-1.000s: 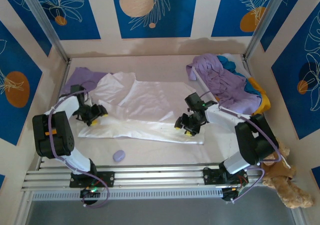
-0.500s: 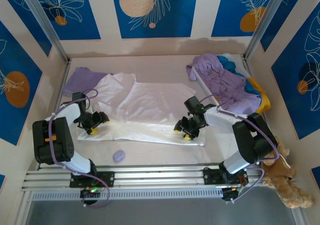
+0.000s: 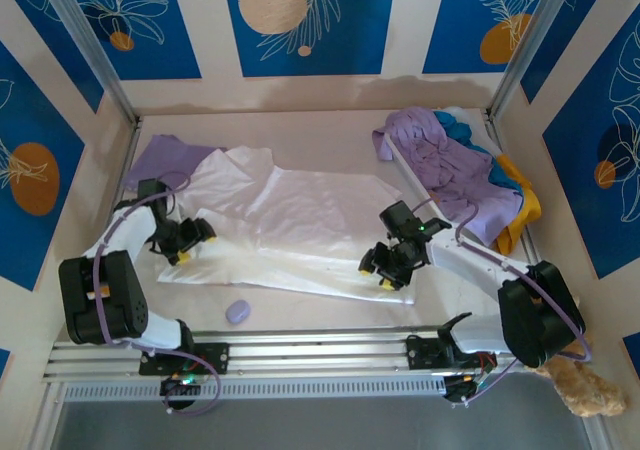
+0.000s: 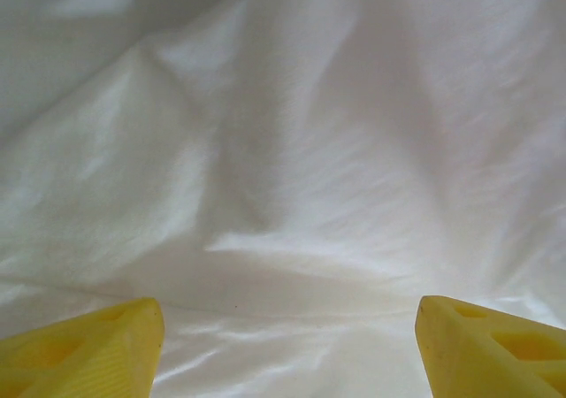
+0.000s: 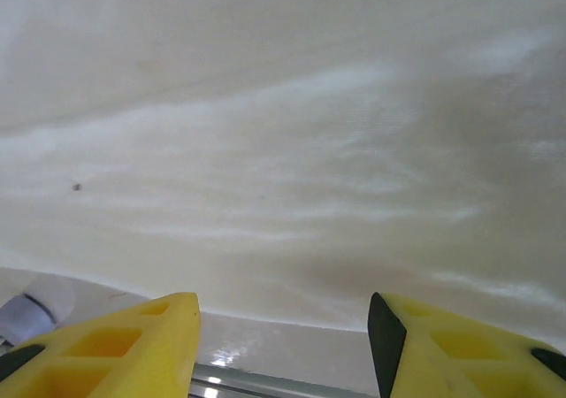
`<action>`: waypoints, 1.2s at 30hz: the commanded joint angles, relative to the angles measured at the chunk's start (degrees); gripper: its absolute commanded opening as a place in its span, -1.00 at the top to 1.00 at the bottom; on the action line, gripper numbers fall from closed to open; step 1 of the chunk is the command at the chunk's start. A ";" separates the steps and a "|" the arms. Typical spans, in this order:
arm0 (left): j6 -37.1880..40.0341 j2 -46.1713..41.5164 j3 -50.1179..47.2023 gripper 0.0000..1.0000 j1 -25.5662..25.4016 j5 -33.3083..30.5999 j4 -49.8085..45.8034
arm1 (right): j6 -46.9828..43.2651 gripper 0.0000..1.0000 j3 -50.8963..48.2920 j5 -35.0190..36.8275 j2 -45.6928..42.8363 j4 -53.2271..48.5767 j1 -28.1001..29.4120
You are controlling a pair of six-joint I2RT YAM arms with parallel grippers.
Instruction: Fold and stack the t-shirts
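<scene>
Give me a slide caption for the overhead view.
Left gripper and right gripper, both open, above a spread white t-shirt.

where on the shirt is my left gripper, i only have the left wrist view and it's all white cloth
Observer: The left gripper is over the left part of the white t-shirt, which lies spread out flat, close to its near edge.
Operator: where's the other arm
Observer: The right gripper is over the shirt's near right corner, with its jaws open.
Operator: anything loose near me
Observer: A small lavender blob lies just beyond the shirt's near edge, to the right of your gripper.
</scene>
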 commanded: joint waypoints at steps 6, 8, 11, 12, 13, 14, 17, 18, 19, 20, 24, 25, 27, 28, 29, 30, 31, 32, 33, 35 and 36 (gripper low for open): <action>0.82 7.61 12.19 -0.53 -1.30 1.54 -1.50 | -3.54 -0.10 8.39 -1.62 6.76 2.28 0.77; 1.01 10.14 14.53 -0.54 -1.40 2.34 -1.92 | -3.93 -0.10 10.49 -2.02 9.63 2.54 1.26; 1.25 13.51 16.84 -0.54 -2.28 3.18 -1.42 | -4.35 -0.09 13.69 -2.45 13.62 2.71 1.93; 1.51 14.83 17.55 -0.54 -2.73 2.86 -1.32 | -4.34 -0.09 14.51 -2.64 14.81 3.21 2.17; 1.85 16.25 18.38 -0.53 -3.16 2.64 -1.13 | -4.39 -0.09 15.40 -3.13 16.01 3.90 2.44; 2.08 17.46 18.96 -0.51 -3.38 2.43 -0.94 | -4.52 -0.10 16.37 -3.38 16.97 4.22 2.69; 3.30 20.97 21.78 -0.47 -3.67 1.33 -0.63 | -5.20 -0.09 20.30 -3.79 20.83 3.91 3.78; 4.00 21.99 23.03 -0.46 -3.69 0.85 -1.11 | -5.39 -0.09 21.62 -4.14 22.04 3.72 4.18; 4.61 22.79 24.10 -0.45 -3.69 0.09 -1.48 | -5.62 -0.09 23.01 -4.36 23.14 3.40 4.53; 5.08 23.34 25.15 -0.43 -3.67 -0.39 -1.93 | -5.75 -0.09 24.04 -4.44 23.95 3.08 4.85; 7.19 25.34 29.11 -0.30 -3.75 -4.29 -5.80 | -5.67 -0.08 27.35 -4.83 26.98 2.68 5.77; 7.43 25.58 29.37 -0.25 -3.72 -5.41 -6.15 | -5.75 -0.08 27.95 -4.90 27.51 2.54 5.95; 7.99 26.49 29.88 -0.09 -3.67 -5.93 -6.73 | -5.78 -0.08 29.06 -4.97 28.42 2.32 6.22; 8.18 27.30 30.24 0.02 -3.72 -5.76 -7.15 | -5.76 -0.08 29.35 -5.07 28.69 2.32 6.23; 8.30 27.74 30.45 0.07 -3.67 -5.59 -7.17 | -5.76 -0.08 29.40 -5.25 28.83 2.32 6.23; 8.30 28.06 30.48 0.10 -3.72 -5.55 -7.19 | -5.79 -0.08 29.60 -5.26 28.97 2.23 6.23; 8.35 28.26 30.56 0.10 -3.67 -5.73 -7.24 | -5.75 -0.08 29.63 -5.19 28.93 2.08 6.23; 8.39 28.54 30.65 0.10 -3.69 -5.83 -7.24 | -5.91 -0.08 29.65 -5.10 28.85 1.90 6.15; 8.48 28.67 30.78 0.11 -3.67 -5.85 -7.42 | -5.90 -0.08 29.55 -5.04 28.76 1.80 6.14; 8.69 29.26 31.00 0.16 -3.79 -6.00 -7.78 | -6.02 -0.08 29.31 -4.90 28.42 1.70 5.99; 8.91 29.47 31.00 0.23 -3.81 -6.14 -7.94 | -6.02 -0.08 29.10 -4.90 28.40 1.70 5.90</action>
